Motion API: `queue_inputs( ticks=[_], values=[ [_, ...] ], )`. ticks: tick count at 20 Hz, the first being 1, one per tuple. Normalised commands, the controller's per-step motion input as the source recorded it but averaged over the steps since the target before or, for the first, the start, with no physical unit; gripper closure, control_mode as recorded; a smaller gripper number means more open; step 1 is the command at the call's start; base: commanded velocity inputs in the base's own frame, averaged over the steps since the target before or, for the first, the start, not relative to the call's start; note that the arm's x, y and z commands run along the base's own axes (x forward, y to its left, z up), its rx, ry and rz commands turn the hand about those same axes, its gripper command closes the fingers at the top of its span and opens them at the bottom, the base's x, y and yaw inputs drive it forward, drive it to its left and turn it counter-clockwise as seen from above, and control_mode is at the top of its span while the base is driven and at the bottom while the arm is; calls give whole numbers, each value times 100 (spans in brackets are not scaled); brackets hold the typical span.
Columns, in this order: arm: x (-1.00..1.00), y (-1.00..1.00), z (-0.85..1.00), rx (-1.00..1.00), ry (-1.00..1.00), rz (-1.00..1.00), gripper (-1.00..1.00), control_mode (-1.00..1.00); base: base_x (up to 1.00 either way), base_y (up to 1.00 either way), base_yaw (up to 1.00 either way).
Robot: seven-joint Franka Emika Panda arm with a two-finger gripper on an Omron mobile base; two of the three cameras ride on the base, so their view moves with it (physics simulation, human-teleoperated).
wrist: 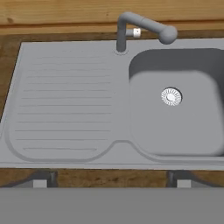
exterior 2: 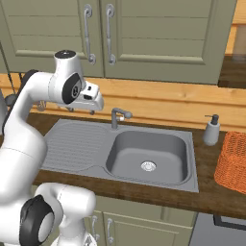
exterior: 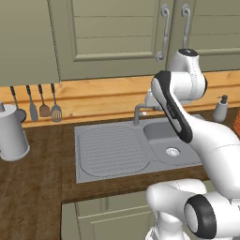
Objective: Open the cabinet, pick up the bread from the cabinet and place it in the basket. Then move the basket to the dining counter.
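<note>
The pincer hangs wide open and empty above the grey sink, its two dark tips framing the draining board with the tap beyond and the bowl's drain to one side. Above the sink, the tall olive-green cabinet is shut, its two long curved bar handles side by side at the seam between the doors. The door looks rigid and hinged; judged from here, the fair hold is across the bar's middle, pulling outward in an arc, since smooth grey metal may slip at the curved ends. The bread is presumably behind those doors, hidden. The orange wicker basket sits on the dark wooden counter beside the sink, light and somewhat springy by the look of it, best taken at the rim. A soap dispenser stands between sink and basket, near any sweep toward the basket. On the sink's far side, hanging utensils and a grey paper-towel roll on a holder stand well clear; the tap rises beneath the handles.
</note>
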Motion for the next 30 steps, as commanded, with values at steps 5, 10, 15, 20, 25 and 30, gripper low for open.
queue_inputs(
  ticks=[5, 10, 15, 20, 25, 30],
  values=[
    [-40, 0, 45, 0, -36, 0, -100, -100, 0, 0, 0],
    [-52, 0, 74, 0, -52, 0, -100, -100, 0, 0, 0],
    [-48, -1, 84, 0, -54, 0, -100, -100, 0, 0, 0],
    [-21, 0, 70, 0, -52, 0, -100, -100, 0, 0, 0],
    [-2, 0, 59, 0, -44, 0, -100, -100, 0, 0, 0],
    [0, -1, 49, 0, -33, 0, -100, -100, 0, 0, 0]
  ],
)
